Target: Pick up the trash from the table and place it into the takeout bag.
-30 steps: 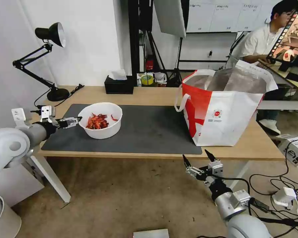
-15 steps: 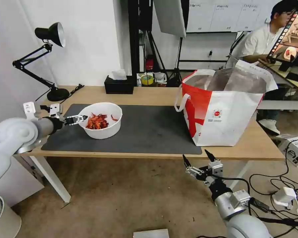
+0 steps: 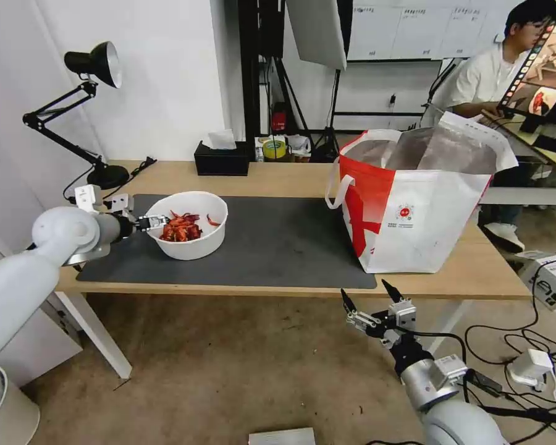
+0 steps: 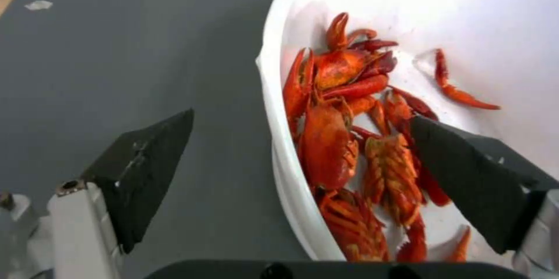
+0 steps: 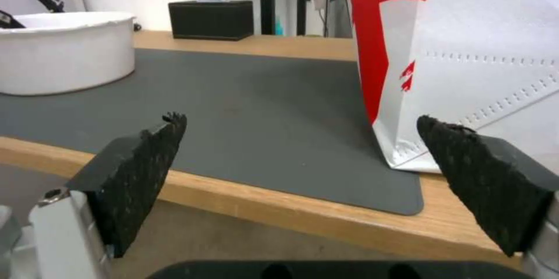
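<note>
A: Quick pass, nearest first. What's closest?

B: My right gripper [image 3: 370, 298], parked in front of the front edge of the table [image 3: 278, 176], short of the takeout bag [image 3: 414, 213]. Fingers spread wide, nothing between them. Its wrist view looks across the dark mat [image 5: 244, 95] with the bag's red-and-white corner just beside the far pad.

A: And the bowl?

B: That's my landmark. White bowl [image 3: 188, 224] sits on the mat's left part, well apart from the bag, which stands off to the bowl's right at the mat's other end. Red crayfish shells [image 4: 343, 139] piled inside, toward the rim nearest my left arm.

A: Left gripper?

B: My left gripper [image 3: 153, 220] is at the bowl's left rim, jaws open and straddling the wall: one finger [image 4: 146, 170] outside over the mat, the other [image 4: 471, 174] inside above the shells. Not clamped, can't tell if either pad touches.

A: Behind the bowl?

B: Black tissue box [image 3: 222, 159] at the table's back edge, desk lamp [image 3: 96, 111] off to the bowl's far left.
</note>
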Tool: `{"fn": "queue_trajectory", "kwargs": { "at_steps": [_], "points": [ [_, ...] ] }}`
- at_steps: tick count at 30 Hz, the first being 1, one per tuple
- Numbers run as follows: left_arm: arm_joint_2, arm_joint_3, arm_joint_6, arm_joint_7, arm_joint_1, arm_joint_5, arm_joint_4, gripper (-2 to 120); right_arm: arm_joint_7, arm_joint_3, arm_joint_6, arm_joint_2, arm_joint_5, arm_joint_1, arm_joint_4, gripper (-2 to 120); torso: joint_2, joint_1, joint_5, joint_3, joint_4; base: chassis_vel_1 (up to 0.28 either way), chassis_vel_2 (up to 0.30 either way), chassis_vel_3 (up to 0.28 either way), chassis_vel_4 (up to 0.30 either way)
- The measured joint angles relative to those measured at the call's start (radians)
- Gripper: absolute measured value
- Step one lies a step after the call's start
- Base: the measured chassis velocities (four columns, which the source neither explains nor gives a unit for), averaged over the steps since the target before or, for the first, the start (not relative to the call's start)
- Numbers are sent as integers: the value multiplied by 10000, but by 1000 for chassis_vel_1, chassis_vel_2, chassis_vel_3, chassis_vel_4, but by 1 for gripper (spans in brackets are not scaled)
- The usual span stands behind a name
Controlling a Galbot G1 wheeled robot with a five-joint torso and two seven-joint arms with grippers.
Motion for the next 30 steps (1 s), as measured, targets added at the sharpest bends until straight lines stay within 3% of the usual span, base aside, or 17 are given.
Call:
{"fn": "queue_trajectory", "kwargs": {
  "at_steps": [11, 21, 23, 27, 30],
  "points": [
    [-258, 520, 17, -286, -421, 53, 458, 99, 0, 0, 0, 1, 0, 0, 0, 100, 2, 0, 4, -1, 2, 0, 0, 0, 0],
    [-236, 669, 22, -317, -504, 187, 436, 67, 0, 0, 0, 0, 0, 0, 0, 100, 2, 0, 0, -1, 2, 0, 0, 0, 0],
    [-175, 736, 22, -319, -567, 201, 381, 55, 0, 0, 0, 0, 0, 0, 0, 100, 2, 0, -2, 0, -1, 0, 0, 0, 0],
    [-105, 806, 25, -317, -635, 202, 336, 47, 0, 0, 0, 1, 0, 0, 0, 100, 1, 0, -3, 1, -2, 0, 0, 0, 0],
    [33, 887, 12, -302, -685, 147, 217, 30, 0, 0, 0, 1, 0, 0, 0, 100, 1, 0, -2, 0, -1, 0, 0, 0, 0]
  ]
}}
